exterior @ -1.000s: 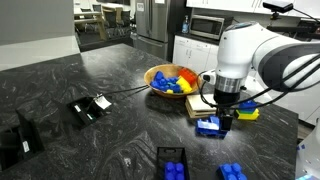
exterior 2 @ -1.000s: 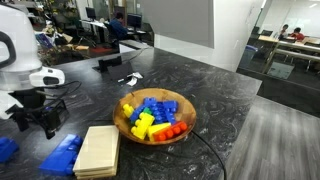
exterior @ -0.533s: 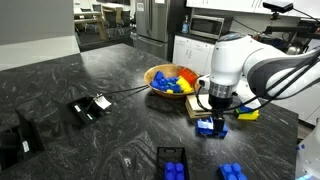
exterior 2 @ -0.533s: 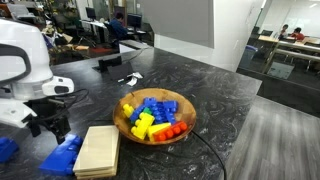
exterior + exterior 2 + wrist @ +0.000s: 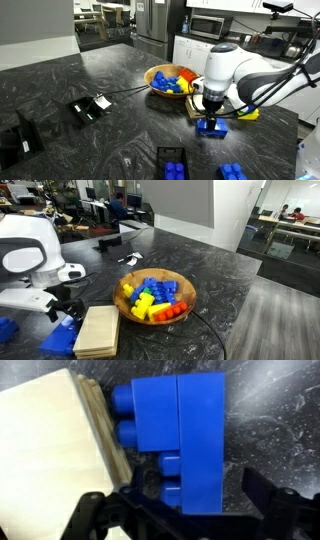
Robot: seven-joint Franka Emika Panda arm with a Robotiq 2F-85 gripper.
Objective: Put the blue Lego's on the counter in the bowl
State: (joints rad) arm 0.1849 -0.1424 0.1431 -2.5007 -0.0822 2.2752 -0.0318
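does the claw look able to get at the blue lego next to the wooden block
Probably yes. The claw is open right above the blue lego, with nothing over it. The wooden block seems to sit right against one side of it, leaving little room there.

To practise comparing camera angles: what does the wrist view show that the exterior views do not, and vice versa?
Wrist view only: a close view of the studs of the blue brick facing the wooden block, with the tool open on either side. Exterior views only: the bowl of bricks, and spare blue bricks on the counter. Shared: tool, brick, block.
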